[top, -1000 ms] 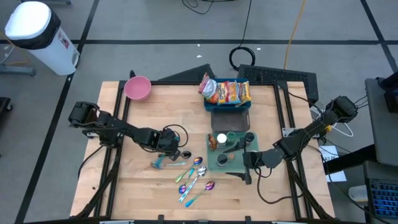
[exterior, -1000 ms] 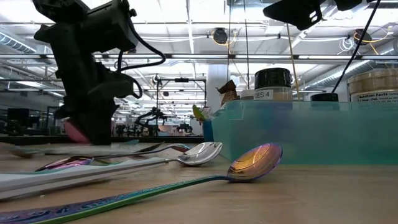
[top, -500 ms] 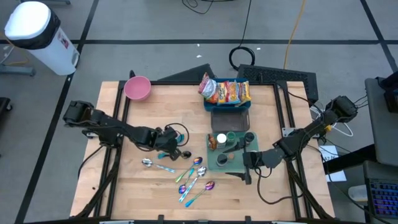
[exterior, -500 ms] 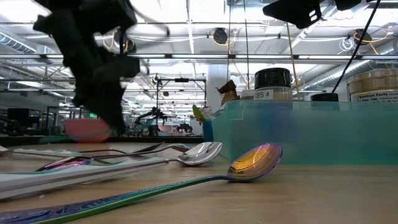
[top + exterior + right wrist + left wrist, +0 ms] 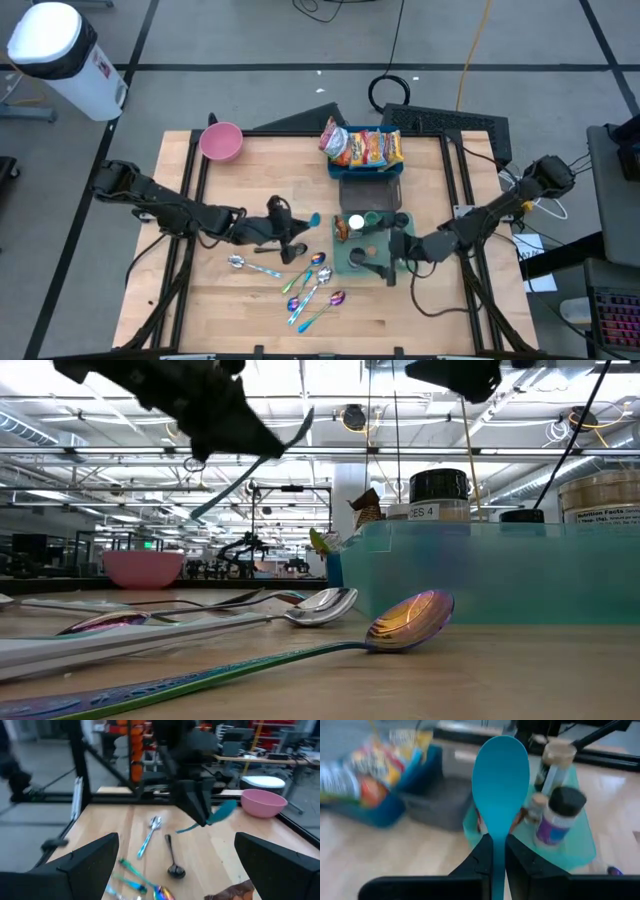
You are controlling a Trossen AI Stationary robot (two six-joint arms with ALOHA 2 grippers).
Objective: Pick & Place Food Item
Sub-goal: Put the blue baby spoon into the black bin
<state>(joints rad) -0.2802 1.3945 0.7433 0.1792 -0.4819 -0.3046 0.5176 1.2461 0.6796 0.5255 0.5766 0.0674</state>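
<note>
Left gripper [image 5: 296,236]: closed on the handle of a teal spoon [image 5: 500,790], which is held clear of the table with its bowl pointing toward the green tray [image 5: 352,264]. The grip is taken close to the bowl on a thin handle, so the spoon could pivot or slip out between the fingers [image 5: 481,858] if the arm swings fast. Ahead of the spoon, on the tray: a dark-lidded jar [image 5: 555,817], a smaller cork-topped jar [image 5: 538,806] and a tall bottle [image 5: 554,762], closely set; any of them could be knocked over by the spoon bowl if it is carried in too low. Right gripper [image 5: 387,262]: open, empty, held over the near part of the same tray; a collision between the two arms is judged possible if both close on the tray together. Food items: snack packets [image 5: 362,146] in the blue bin [image 5: 366,168] at the table's far edge, untouched. On the table below: several loose spoons [image 5: 312,284], a pink bowl [image 5: 221,141] well apart.
</note>
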